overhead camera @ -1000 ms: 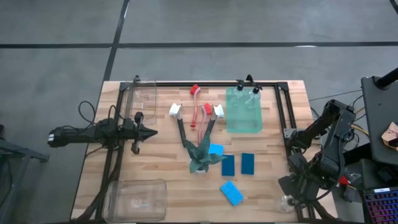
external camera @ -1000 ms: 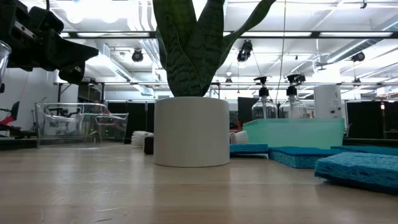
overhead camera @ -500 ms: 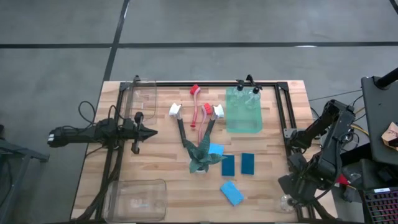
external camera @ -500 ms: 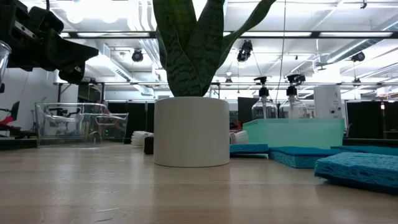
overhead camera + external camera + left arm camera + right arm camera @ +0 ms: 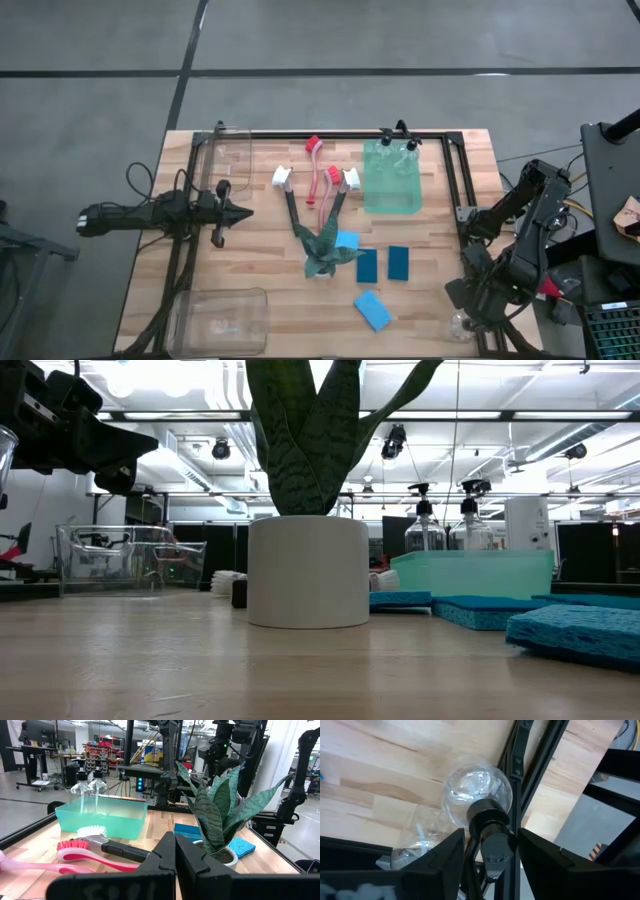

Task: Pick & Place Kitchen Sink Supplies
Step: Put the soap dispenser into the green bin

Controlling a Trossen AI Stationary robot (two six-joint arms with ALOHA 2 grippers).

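**Desk** [image 5: 270, 270], light wood, dark frame rails.

**Right gripper** [image 5: 487, 851], at the near right corner of the desk. Fingers stand part open on either side of the black cap of a **clear bottle** [image 5: 476, 790]; whether the pads already press the cap cannot be told. The bottle's round body stands on the desk just beside a frame rail. A second clear shape lies against it, not identifiable.

**Left gripper** [image 5: 238, 212], waiting over the left part of the desk, fingers fully closed and empty.

**Teal bin** [image 5: 391, 178], towards the far right, with two **capped bottles** [image 5: 398, 137] at its far end.

**Dish brushes** [image 5: 318, 185], red and white heads, left of the bin.

**Plant** [image 5: 322, 254], mid desk, not a task item.

**Blue sponges** [image 5: 383, 264], right of the plant; **third sponge** [image 5: 372, 310] nearer the near edge; a fourth touching the plant.

**Clear bins**: one far left [image 5: 230, 160], one near left [image 5: 220, 318].

Handling note, as a judgement: centre the fingers on the cap's neck, close squarely before lifting, rise straight to clear the rail, and keep the bottle upright; a glancing grip on the round cap would likely let it swing or slip.
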